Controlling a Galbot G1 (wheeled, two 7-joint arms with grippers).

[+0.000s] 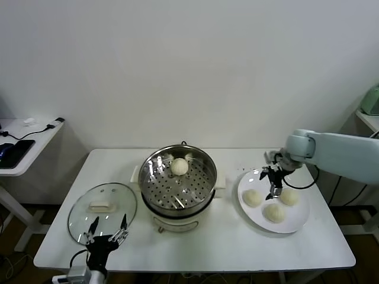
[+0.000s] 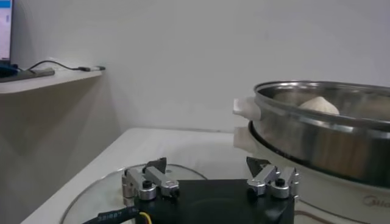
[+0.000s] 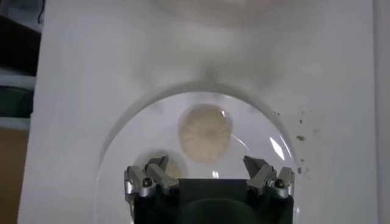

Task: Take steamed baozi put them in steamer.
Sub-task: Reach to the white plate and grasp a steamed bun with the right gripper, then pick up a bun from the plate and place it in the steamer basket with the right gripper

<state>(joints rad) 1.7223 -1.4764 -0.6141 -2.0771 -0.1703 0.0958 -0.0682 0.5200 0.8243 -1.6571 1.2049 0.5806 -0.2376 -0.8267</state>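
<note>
Three baozi [image 1: 274, 212] beneath right end effector [image 1: 274, 190], seemingly unobstructed.

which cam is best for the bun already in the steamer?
Head view: the bun sits whole on the perforated tray at the back of the steamer. The left wrist view shows only its top above the rim. The right wrist view looks down at the plate and misses it.

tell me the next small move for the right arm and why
Probably lower the open right gripper onto the nearest baozi and close. One bun already sits in the steamer; three remain on the plate. The left gripper waits over the glass lid.
</note>
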